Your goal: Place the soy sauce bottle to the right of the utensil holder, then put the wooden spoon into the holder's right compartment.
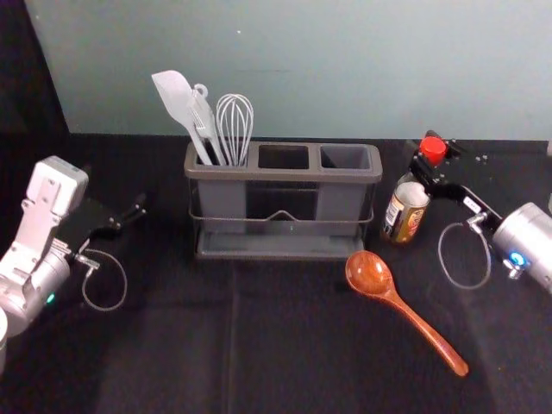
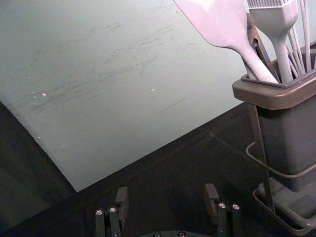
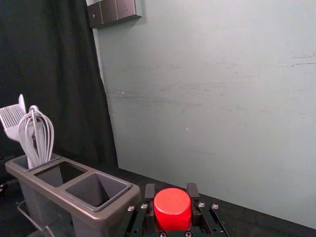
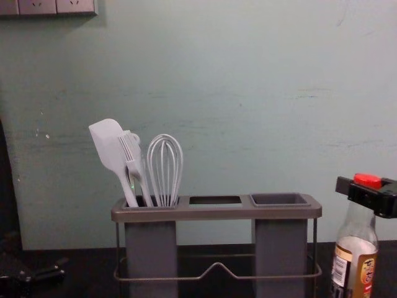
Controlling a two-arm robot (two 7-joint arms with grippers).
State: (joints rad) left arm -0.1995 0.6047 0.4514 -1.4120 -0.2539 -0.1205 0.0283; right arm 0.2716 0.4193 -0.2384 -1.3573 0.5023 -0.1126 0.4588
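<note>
Glossy brown wooden spoon (image 1: 394, 297) lay nearward of right pincer (image 3: 171, 191), slanting, bowl toward grey plastic holder (image 1: 285, 175). Right pincer gripped red-capped glass bottle (image 4: 355, 267) right of holder; left pincer (image 2: 167, 190) wide, opposite side.

Behind your right tool (image 1: 429, 157): scuffed grey-green wall (image 1: 302, 69). Below it, black-covered tabletop (image 1: 172, 362). Well left, dark curtain (image 1: 26, 78); wall sockets (image 4: 56, 6) higher up.

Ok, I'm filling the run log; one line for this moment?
right gripper closed on soy sauce bottle | bottle right of utensil holder | wooden spoon on table | left gripper open
</note>
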